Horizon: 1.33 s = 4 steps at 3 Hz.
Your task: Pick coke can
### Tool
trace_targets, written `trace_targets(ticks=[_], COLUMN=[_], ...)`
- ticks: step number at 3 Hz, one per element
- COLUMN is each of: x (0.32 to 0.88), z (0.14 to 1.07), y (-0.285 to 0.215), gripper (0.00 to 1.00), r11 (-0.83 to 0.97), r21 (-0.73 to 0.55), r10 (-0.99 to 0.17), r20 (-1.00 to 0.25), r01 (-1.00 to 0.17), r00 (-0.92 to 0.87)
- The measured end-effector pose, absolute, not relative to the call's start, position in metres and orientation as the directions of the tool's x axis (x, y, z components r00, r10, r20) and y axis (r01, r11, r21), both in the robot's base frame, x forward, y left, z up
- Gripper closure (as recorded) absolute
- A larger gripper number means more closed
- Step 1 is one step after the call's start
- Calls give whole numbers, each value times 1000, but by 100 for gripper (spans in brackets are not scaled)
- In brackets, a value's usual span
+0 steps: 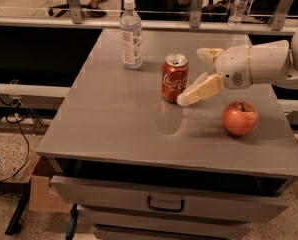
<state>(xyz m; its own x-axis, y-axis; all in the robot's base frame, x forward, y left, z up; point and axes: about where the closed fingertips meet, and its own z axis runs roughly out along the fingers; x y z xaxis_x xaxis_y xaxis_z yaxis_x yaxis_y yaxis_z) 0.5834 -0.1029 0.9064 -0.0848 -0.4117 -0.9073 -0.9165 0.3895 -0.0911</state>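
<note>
1. We see the gripper [191, 77] spread wide and holding nothing, just right of the coke can [174, 79], which stands upright mid-bench [114, 129].
2. Risk, as we judge it: the near finger clips the can and tips it.
3. The drawer [164, 200] contents are hidden from us.

You see the small red aluminium coke can [174, 79] standing upright mid-worktop [114, 124], silver top up; the hand [191, 77] sits just right of it, fingers spread.
</note>
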Motion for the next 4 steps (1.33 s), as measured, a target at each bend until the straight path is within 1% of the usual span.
trace_targets(ticks=[1,2,3,4], x=[600,610,614,616], z=[902,896,891,904], y=[-86,-75,-69,-63], gripper=[0,15,46,69], r11=[395,394,387,371], r21=[-93,-83,-73,-86], r10=[-392,-364,-337,-302], r20=[-917,-928,-939,-953], r01=[-914,-915,-919,-925], r00=[-76,-73,-67,-33])
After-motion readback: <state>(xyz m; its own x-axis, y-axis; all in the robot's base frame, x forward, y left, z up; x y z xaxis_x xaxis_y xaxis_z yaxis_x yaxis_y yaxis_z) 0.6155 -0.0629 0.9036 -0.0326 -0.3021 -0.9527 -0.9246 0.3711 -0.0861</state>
